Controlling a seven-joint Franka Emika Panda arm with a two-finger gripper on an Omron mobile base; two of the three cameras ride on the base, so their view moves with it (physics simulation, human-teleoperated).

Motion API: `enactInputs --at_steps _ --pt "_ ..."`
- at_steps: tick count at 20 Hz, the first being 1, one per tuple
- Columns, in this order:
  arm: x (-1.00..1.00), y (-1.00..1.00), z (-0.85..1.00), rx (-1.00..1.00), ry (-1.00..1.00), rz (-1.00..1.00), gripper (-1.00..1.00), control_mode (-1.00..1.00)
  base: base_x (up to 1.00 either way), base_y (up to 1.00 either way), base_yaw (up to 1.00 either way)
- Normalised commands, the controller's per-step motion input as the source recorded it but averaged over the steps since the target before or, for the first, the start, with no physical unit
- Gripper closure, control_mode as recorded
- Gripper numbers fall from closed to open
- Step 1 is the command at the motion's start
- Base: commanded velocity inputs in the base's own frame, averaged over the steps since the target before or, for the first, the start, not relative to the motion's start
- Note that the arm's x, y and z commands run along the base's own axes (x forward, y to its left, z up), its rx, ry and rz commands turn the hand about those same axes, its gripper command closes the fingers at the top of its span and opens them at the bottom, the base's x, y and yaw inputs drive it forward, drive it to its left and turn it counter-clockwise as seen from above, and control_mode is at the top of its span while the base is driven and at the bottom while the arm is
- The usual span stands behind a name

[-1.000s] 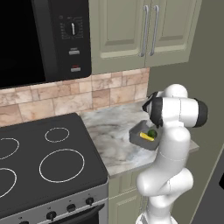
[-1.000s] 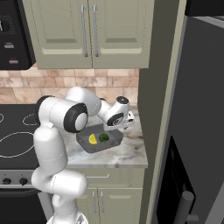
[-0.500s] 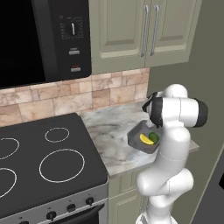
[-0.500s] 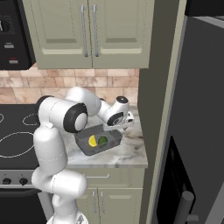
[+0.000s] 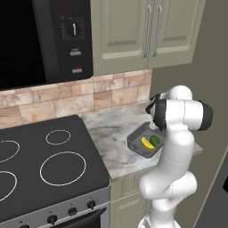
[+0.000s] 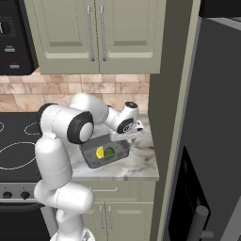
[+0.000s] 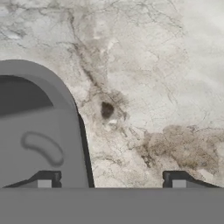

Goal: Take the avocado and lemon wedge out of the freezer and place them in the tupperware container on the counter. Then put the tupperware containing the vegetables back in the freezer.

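While the shallow dark-grey rectangular tupperware container point(image 5: 144, 143) sat on the marbled grey-beige stone counter point(image 5: 113, 133), you had the black glass stovetop point(image 5: 44, 164) close on one side and the tall grey freezer point(image 6: 214, 141) on the other — the white arm's elbow stood partly in front of the tray in the left base view. Pale olive wall cabinets with silver bar handles point(image 6: 96, 33) hung overhead, above a tan stone-tile backsplash point(image 5: 89, 95). The tray had sloping walls and a rounded rim, and its long axis ran diagonally across the counter in both base views. Inside it the small yellow crescent-shaped lemon wedge point(image 6: 100, 152) lay just beside the shiny, roundish dark-green avocado point(image 6: 109, 151). Your two-finger gripper point(image 7: 110, 183) hung over the tray's corner, its fingertips point(image 7: 44, 181) spread wide — one over the rim, one over bare stone — with the tray's side wall between them.
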Motion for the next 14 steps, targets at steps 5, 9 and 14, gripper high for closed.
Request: enactInputs --at_steps 5,9,14 --pt "-0.1 0.16 -0.07 0.0 0.06 0.0 1.0 -1.0 0.0 0.0 0.0" --pt "-0.28 0.18 -0.09 0.0 0.0 0.0 1.0 -1.0 0.0 0.0 0.0" --pt "-0.54 0.24 -0.04 0.0 -0.04 0.0 1.0 -1.0 0.0 0.0 0.0"
